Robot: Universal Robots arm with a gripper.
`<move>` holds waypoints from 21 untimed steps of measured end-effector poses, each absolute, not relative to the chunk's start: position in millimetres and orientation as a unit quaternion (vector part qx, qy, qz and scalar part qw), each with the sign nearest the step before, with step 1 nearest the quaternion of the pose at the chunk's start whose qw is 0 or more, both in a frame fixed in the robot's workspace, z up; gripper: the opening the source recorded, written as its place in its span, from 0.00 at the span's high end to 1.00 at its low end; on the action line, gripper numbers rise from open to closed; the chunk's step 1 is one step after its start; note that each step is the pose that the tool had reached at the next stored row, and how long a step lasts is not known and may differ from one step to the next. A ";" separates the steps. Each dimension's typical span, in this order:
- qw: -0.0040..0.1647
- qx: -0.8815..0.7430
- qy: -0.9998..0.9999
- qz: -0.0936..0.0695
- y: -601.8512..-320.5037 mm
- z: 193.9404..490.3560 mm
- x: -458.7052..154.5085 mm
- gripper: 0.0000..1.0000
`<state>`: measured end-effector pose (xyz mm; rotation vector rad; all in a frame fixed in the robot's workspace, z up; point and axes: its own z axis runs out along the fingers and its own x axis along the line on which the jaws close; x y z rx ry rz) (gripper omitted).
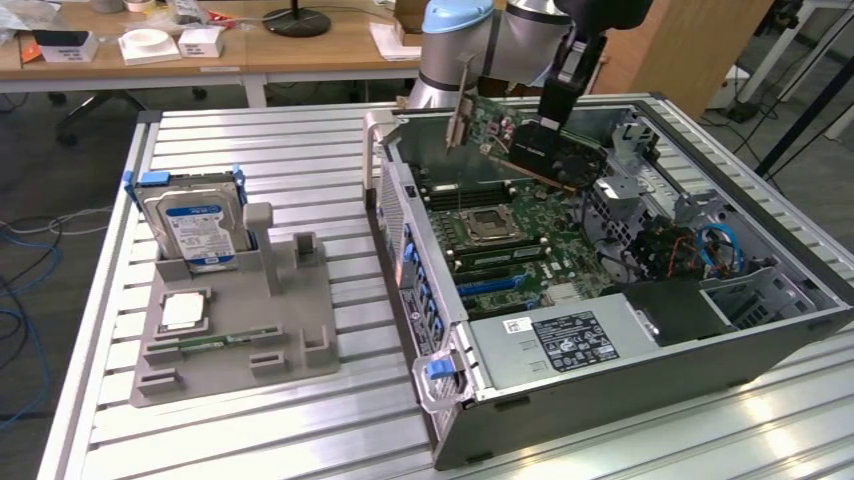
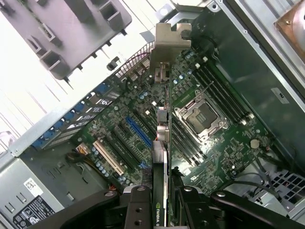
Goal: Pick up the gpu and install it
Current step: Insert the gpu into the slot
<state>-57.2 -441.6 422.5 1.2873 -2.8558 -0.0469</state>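
Above the open case (image 1: 747,300), the gripper (image 1: 551,118) is clamped on the gpu (image 1: 514,140) — card held tilted over the motherboard (image 1: 514,235), clear of it, bracket end toward the case's rear wall. Risk, as I judge it: a skewed card edge could miss the blue slot (image 2: 138,132) and scrape nearby components. Room is tight — the drive cage (image 1: 627,150) stands close beside the card
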 end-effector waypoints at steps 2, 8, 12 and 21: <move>0.004 0.418 -0.908 -0.015 -441.6 422.5 -57.2 0.74; 0.005 0.439 -0.898 -0.015 -441.6 422.4 -57.2 0.74; 0.005 0.453 -0.891 -0.015 -441.6 422.3 -57.2 0.74; 0.006 0.481 -0.877 -0.015 -441.6 422.2 -57.2 0.74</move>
